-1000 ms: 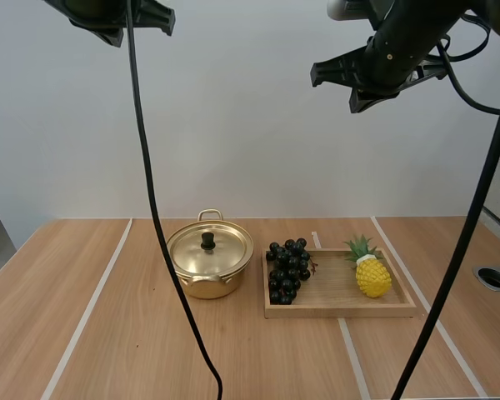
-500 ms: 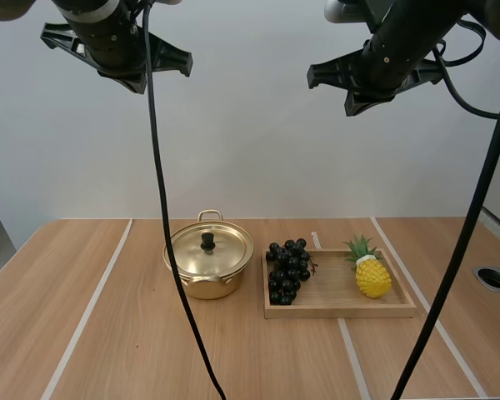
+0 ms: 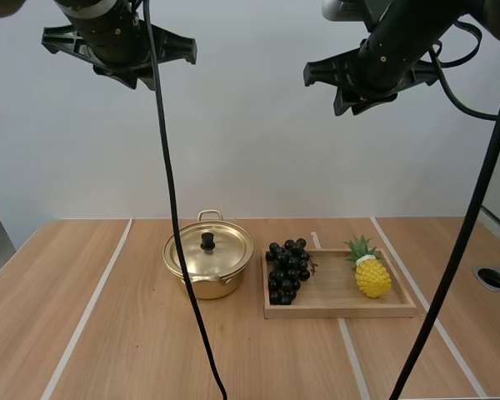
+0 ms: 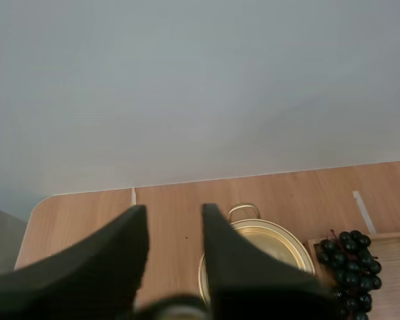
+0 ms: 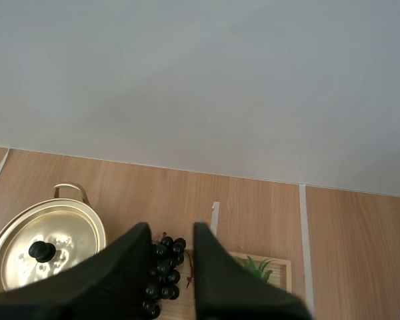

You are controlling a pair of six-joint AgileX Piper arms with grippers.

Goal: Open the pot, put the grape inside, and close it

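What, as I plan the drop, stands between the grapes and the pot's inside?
The lid sits shut on the pot, covering its opening. Nothing else lies between the grapes on the tray and the pot beside it.

The wooden counter [image 3: 108, 333], crossed by pale stripes [image 3: 87, 312], carries a golden pot [image 3: 208, 260] with its lid on and, just beside it, a wooden tray [image 3: 342, 311].

Nothing stands between the left gripper [image 4: 173, 212] and the lidded pot [image 3: 221, 257] far below it. Below the right gripper [image 5: 172, 228], grapes [image 3: 288, 271] and a pineapple [image 3: 372, 275] crowd the wooden tray [image 3: 342, 311], which sits just beside the pot. Bare table [image 3: 108, 350] lies outward of both.
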